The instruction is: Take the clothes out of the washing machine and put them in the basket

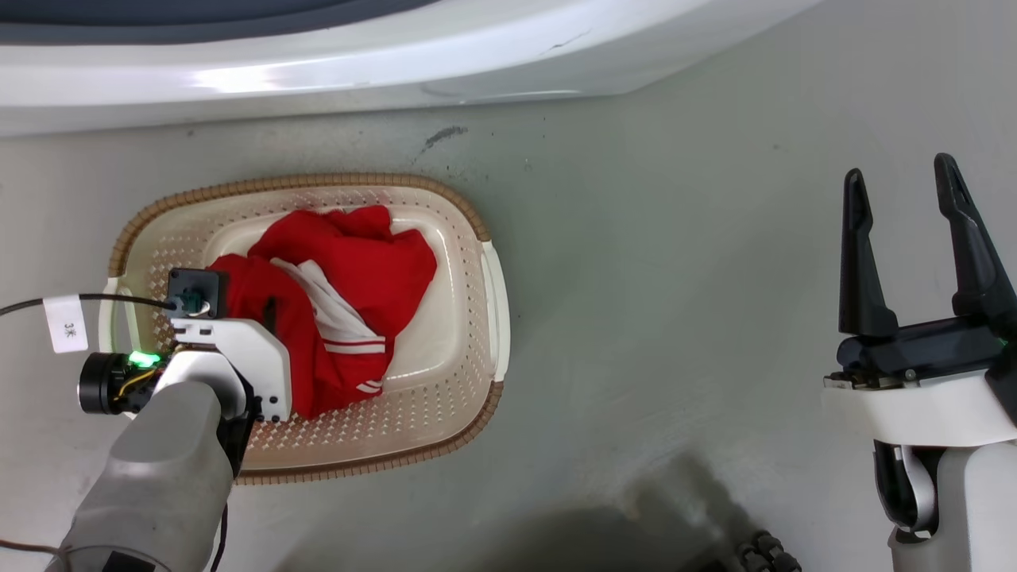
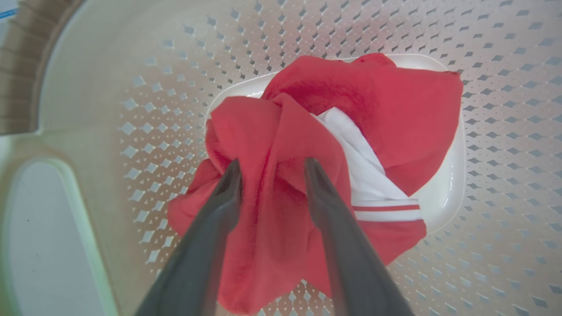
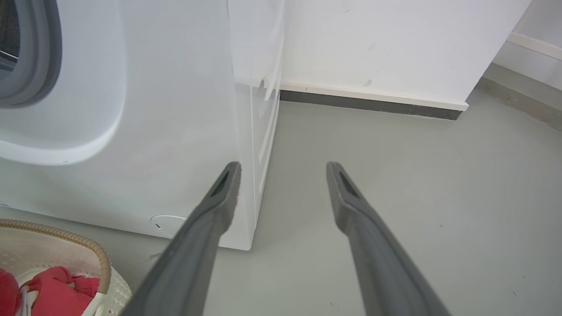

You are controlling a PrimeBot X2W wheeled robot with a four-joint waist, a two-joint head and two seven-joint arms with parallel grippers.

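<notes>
left wrist view: we see left gripper (image 2: 272,169) spread astride clothes (image 2: 386,114) mid-basket (image 2: 505,66) | head view: right gripper (image 1: 899,168) spread, well off basket's right edge

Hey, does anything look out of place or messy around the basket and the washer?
Nothing serious. The clothes lie crumpled but wholly inside the basket, with nothing over its rim. The one blemish is a dark scuff on the floor between the basket and the washing machine.
</notes>
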